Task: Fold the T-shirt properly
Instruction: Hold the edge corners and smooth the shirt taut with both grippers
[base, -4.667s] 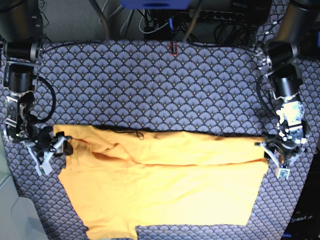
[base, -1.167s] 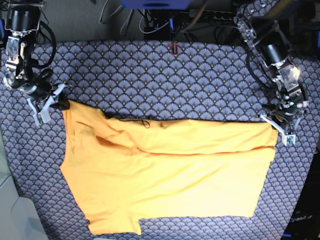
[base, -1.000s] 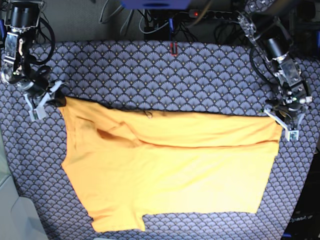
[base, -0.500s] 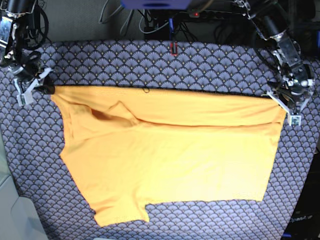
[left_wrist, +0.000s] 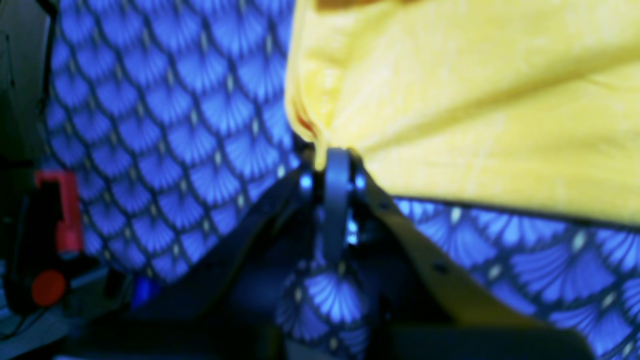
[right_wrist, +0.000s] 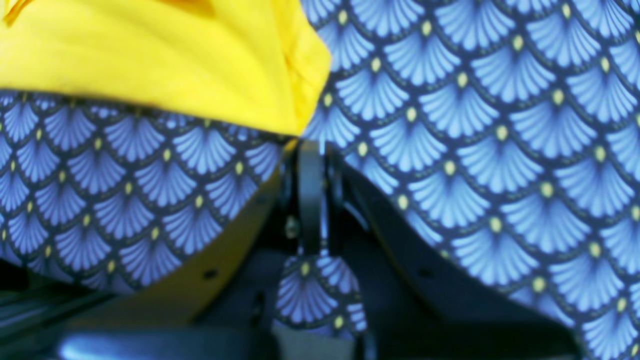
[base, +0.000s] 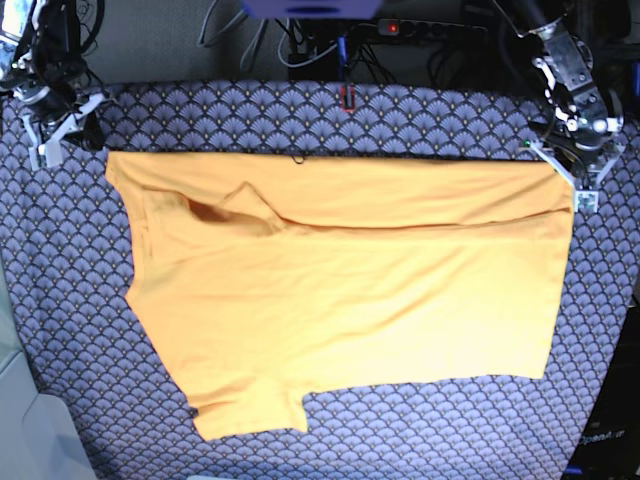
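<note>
I am holding a plain yellow-orange short-sleeved cloth T-shirt (base: 340, 290) by one of its two far corners, only my left claw clamped tight on cloth. The garment is lying spread across the surface (base: 300, 125), which is covered in a blue-grey cloth printed with scalloped fans, and it is reaching nearly from the left edge to the right edge of that covering.

My right claw (base: 62, 128), at the far left of the scene in the base view, is shut on nothing just off the corner beside the slightly darker neckline (base: 215, 210). In the right wrist view that claw (right_wrist: 310, 145) is showing its jaws pressed together, the yellow hem lying just beyond the tip. My left claw (base: 570, 175), at the far right of the scene, is gripping the opposite far corner; in the left wrist view this claw (left_wrist: 332, 160) is clenched on a bunched point of fabric, with the cloth fanning away from it in soft creases.

Between the two far corners the far edge of the shirt is running almost straight, and a long fold line is crossing the body just nearer than it. One sleeve (base: 250, 410) is jutting out at the near left. A small red marker (base: 346, 97) is sitting at the far edge of the surface, well apart from the shirt, and dark cables (base: 320, 45) are trailing beyond it.
</note>
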